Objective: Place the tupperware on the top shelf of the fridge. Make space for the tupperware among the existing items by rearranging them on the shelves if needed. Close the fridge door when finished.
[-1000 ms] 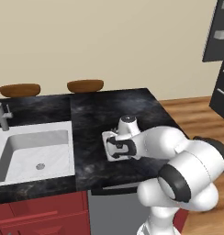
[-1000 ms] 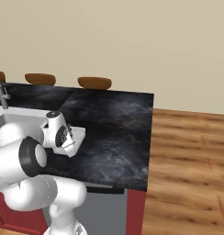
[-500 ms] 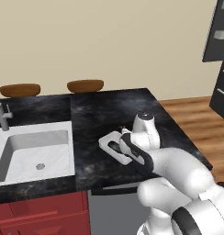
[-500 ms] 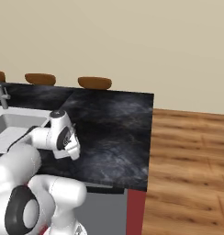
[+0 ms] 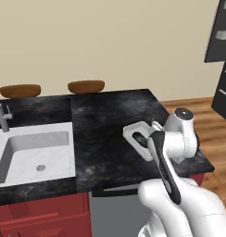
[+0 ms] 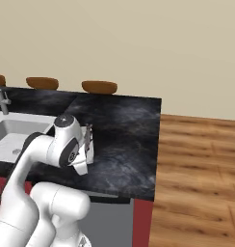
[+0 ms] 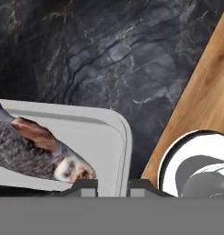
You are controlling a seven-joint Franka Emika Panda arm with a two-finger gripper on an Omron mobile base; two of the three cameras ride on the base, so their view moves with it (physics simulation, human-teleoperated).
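While two stools (image 5: 86,86) stand behind, jaws clench one tupperware (image 7: 98,147) rim above the counter (image 5: 105,115).

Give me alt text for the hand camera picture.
The claw is shut on the rim of the white tupperware, which holds dark and reddish food above a black marble counter. Wood floor shows at the right.

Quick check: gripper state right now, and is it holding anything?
Gripper: shut on the rim of the tupperware, which sits over the dark counter.
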